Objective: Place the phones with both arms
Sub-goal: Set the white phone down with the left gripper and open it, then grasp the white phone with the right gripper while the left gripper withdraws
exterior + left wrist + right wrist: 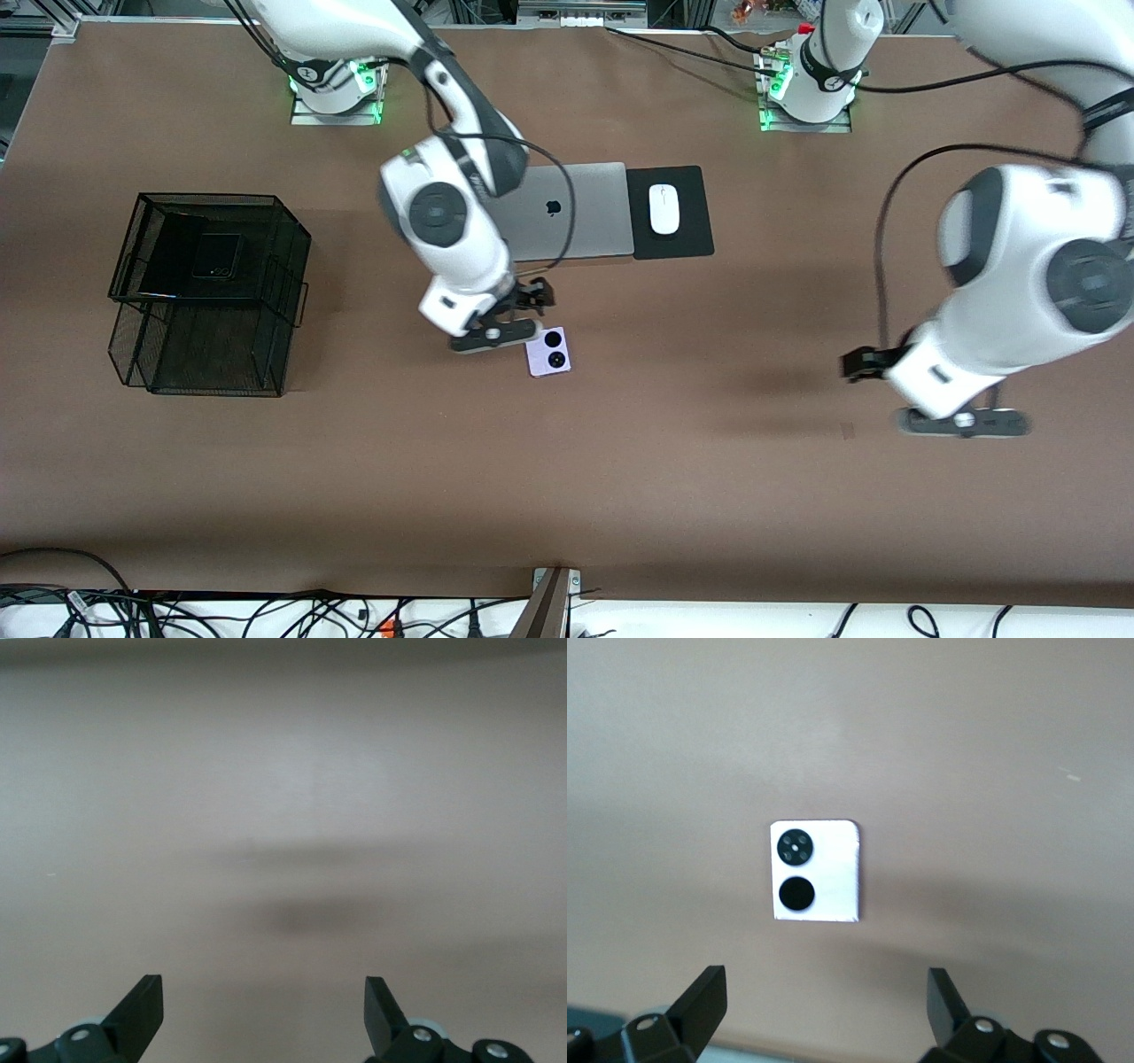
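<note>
Brown matting covers the table, with a black mesh rack (208, 292) at the right arm's end holding a dark phone (217, 255), and a closed silver laptop (567, 211) beside a white mouse (664, 208). Lilac-white square phone (547, 351) lies flat, nearer the front camera than the laptop; right gripper (496, 337) hovers just beside it, jaws spread, nothing held. Left gripper (964, 422) moves spread over bare mat; phone likely stiff, light, slick and thin, best pinched across opposite edges.
</note>
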Controlling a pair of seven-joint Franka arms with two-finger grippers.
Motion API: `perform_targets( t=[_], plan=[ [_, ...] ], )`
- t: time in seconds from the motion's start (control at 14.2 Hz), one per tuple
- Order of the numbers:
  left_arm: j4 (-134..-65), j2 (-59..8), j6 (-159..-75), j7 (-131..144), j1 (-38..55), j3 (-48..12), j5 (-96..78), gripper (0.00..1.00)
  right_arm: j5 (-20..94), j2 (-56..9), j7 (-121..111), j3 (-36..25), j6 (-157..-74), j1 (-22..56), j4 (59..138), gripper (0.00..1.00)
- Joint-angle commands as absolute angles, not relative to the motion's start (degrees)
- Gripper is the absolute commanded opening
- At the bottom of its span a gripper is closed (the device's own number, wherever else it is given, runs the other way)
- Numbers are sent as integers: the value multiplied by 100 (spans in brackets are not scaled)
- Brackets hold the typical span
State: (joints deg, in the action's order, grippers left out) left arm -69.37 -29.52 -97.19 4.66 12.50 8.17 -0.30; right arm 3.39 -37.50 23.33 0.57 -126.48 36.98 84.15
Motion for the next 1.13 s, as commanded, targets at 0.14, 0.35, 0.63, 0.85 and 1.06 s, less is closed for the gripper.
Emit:
perform_targets(
  t=[0.14, 0.35, 0.63, 0.85, 1.06],
  plan=[
    [-7882, -1813, -9511, -17, 1072, 721, 62, 100, -333, -4701, 2461, 492, -13313, 3595, 7893, 100],
    [-8497, -1040, -9440, -26, 1072, 703, 62, 100, -615, -4948, 2461, 510, -13666, 3604, 7893, 100],
    [-8780, -388, -9176, -96, 1072, 686, 62, 100, -773, -5001, 2505, 510, -13685, 3604, 7945, 100],
    [-8728, -202, -8992, -369, 1072, 686, 44, 100, -800, -5124, 2575, 501, -13693, 3612, 7945, 100],
    [-8684, -132, -8956, -255, 1072, 677, -35, 100, -844, -5203, 2593, 501, -13947, 3604, 7945, 100]
  ],
)
